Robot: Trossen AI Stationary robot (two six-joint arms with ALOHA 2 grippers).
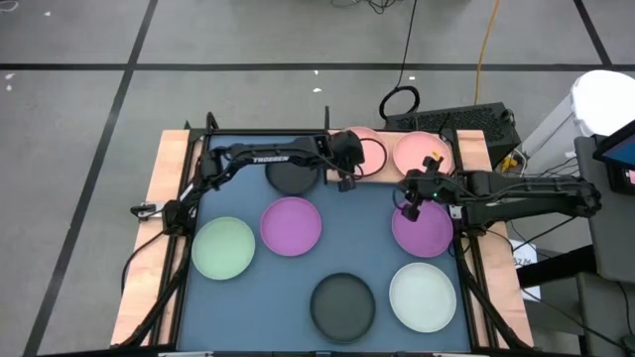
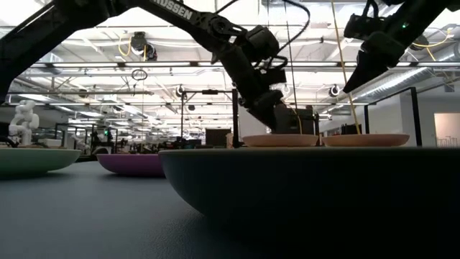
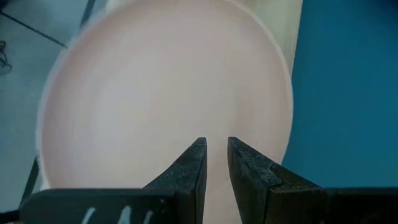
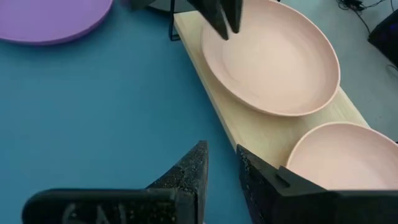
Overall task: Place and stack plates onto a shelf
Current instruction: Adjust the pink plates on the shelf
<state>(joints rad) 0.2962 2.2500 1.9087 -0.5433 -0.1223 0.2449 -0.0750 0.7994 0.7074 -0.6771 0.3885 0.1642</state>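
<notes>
Two pink plates (image 1: 422,154) (image 4: 339,155) lie flat side by side on the wooden shelf (image 4: 261,134) at the table's far edge. My left gripper (image 3: 216,142) reaches in from the left. It is narrowly open, over the left rim of the left pink plate (image 1: 365,149) (image 3: 168,81). My right gripper (image 4: 222,149) is narrowly open and empty. It hangs above the mat near the right purple plate (image 1: 424,230), in front of the shelf. The black plate (image 1: 291,177) is partly hidden under the left arm. My left gripper slants down from the table's left over the left pink plate's rim (image 4: 214,37). Its own fingers (image 3: 189,165) hang clear above the near rim. The plate rests level on the shelf.
On the blue mat (image 1: 377,248) lie a second purple plate (image 1: 291,225), a pale green plate (image 1: 223,246), a black plate (image 1: 342,304) and a white plate (image 1: 422,296). Cables and a dark box (image 1: 476,121) sit beyond the shelf's right end.
</notes>
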